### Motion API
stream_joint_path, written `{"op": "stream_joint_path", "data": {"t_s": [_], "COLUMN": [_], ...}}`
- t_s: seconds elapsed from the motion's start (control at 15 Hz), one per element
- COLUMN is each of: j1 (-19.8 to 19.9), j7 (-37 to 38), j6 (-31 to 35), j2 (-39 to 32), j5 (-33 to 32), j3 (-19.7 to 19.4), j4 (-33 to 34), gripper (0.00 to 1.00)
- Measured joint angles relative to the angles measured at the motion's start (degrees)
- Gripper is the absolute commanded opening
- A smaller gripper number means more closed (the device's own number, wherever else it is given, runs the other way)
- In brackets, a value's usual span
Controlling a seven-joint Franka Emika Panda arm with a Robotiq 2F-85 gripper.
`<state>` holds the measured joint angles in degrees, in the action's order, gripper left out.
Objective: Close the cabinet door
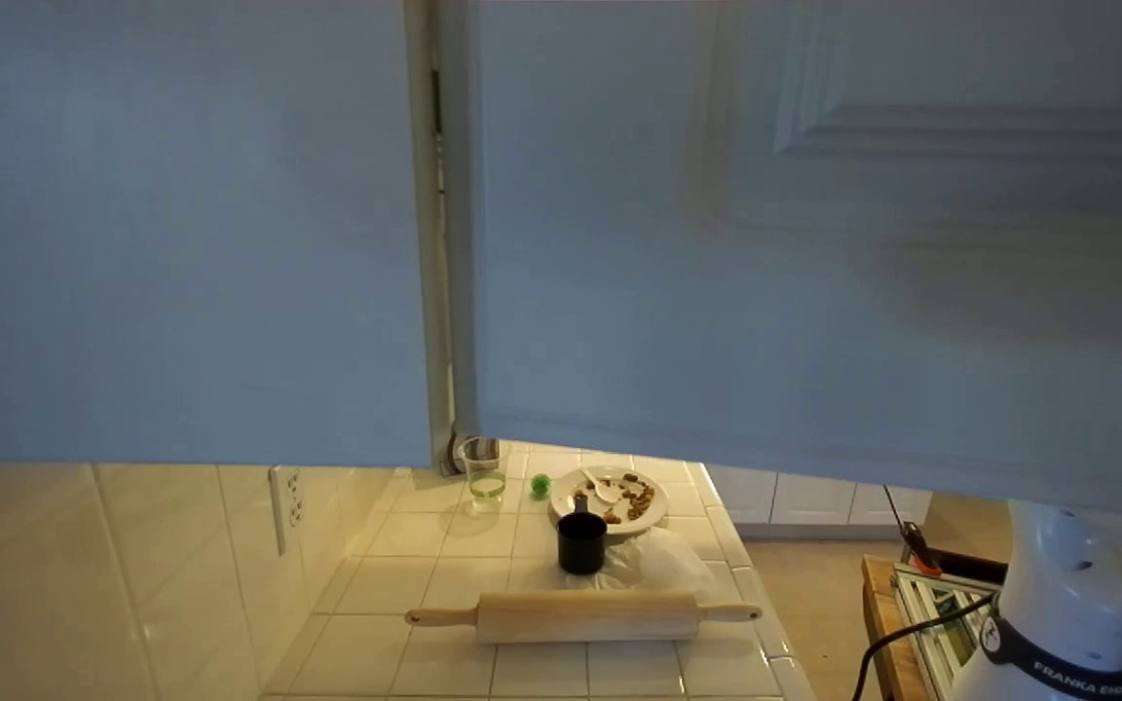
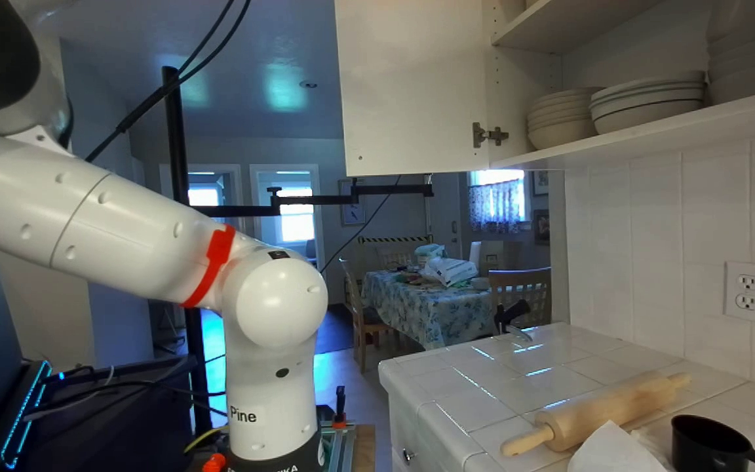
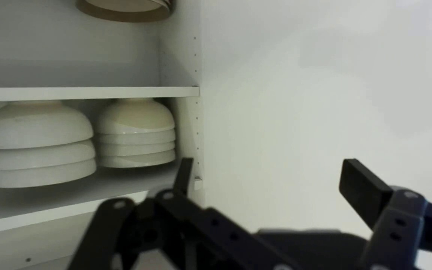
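The cabinet door (image 1: 610,312) stands wide open in both exterior views. One exterior view shows its outer face with raised moulding, the other its plain white inner face (image 2: 410,85) and a metal hinge (image 2: 487,135). The wrist picture appears upside down. There, a plain white surface, apparently the door's inner face (image 3: 276,105), fills the right side. My gripper (image 3: 274,174) is open, its two black fingers far apart with nothing between them. It faces the door's inner side and the cabinet's side wall; its distance from the door is unclear. The gripper is out of view in both exterior views.
Stacked bowls (image 3: 38,146) stand on the cabinet shelf (image 3: 88,93). A plain cabinet panel (image 1: 181,234) adjoins the door. A rolling pin (image 1: 588,617), black cup (image 1: 581,545), plate (image 1: 658,504) and clear cup (image 1: 485,487) sit on the tiled counter. The arm (image 2: 122,216) rises beside it.
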<state>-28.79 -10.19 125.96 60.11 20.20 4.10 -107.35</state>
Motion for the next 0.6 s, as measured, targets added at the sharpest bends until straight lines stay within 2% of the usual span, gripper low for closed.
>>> {"op": "stream_joint_path", "data": {"t_s": [0.2, 0.6], "j1": [-3.3, -3.7], "j7": [-2.1, -2.4], "j6": [0.1, 0.0], "j2": [0.0, -0.1], "j5": [2.6, 2.9], "j3": [-1.2, -1.3], "j4": [-0.3, -0.3], "gripper": [1.00, 1.00]}}
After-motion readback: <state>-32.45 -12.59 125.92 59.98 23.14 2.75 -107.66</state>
